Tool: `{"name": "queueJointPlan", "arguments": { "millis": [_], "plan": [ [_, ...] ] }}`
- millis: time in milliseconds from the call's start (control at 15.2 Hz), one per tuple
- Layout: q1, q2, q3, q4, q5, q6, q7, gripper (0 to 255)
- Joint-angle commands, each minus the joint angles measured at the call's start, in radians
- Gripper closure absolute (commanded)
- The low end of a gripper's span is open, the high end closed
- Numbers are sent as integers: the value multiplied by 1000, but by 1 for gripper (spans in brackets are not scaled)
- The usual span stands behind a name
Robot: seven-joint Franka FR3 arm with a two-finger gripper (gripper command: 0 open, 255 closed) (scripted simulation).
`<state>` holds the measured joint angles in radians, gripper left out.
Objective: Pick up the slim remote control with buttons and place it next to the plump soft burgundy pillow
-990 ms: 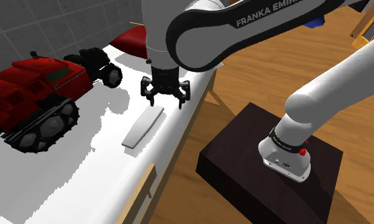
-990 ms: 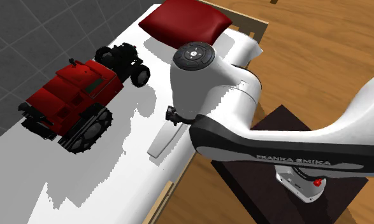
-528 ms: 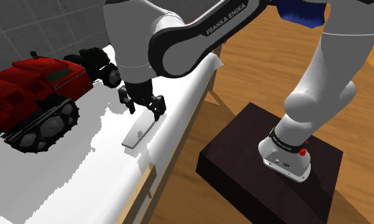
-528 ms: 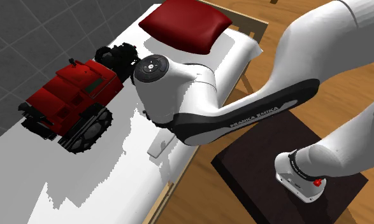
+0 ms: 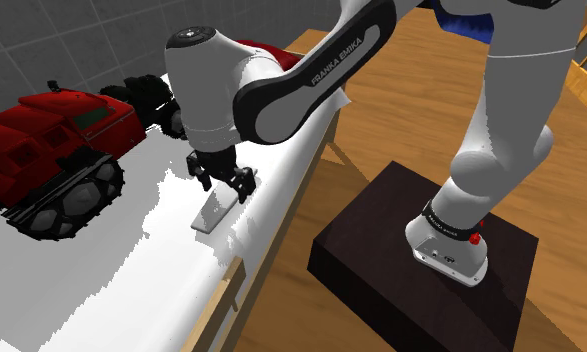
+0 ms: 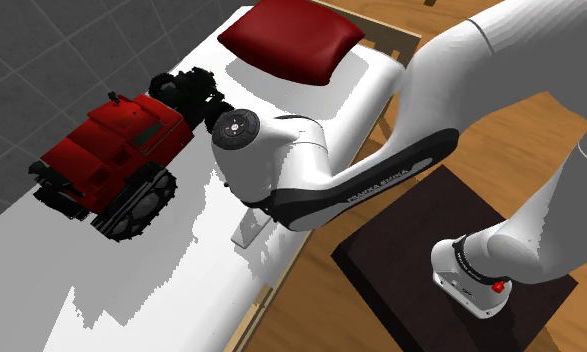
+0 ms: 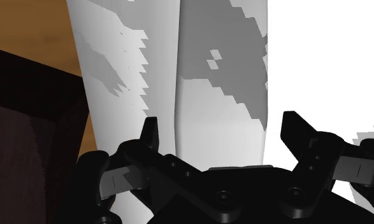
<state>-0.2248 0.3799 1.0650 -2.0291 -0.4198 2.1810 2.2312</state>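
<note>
Nearby, red toy vehicle (image 5: 51, 150) flanks remote (image 5: 211, 214) under tool (image 5: 221, 186).

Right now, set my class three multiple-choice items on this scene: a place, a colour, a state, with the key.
1. Where is the remote? A beneath the hand B on a chair C in a drawer
2. What colour is the pillow? A blue B burgundy C green
3. How do the hand's fingers stand? A open B shut on the remote C shut on nothing
Key: 1 A, the hand hangs over it; 2 B, plainly dark red; 3 A, apart, flanking the remote untouched.
</note>
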Motion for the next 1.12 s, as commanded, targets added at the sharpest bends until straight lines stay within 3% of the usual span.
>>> {"name": "queueJointPlan", "arguments": {
  "millis": [0,396,462,1056],
  "plan": [
    [11,12,-10,1,-12,6,9,0],
    [11,11,-10,1,-12,6,9,0],
    [11,11,-10,1,-12,6,9,255],
    [11,11,-10,1,-12,6,9,255]
  ]
}}
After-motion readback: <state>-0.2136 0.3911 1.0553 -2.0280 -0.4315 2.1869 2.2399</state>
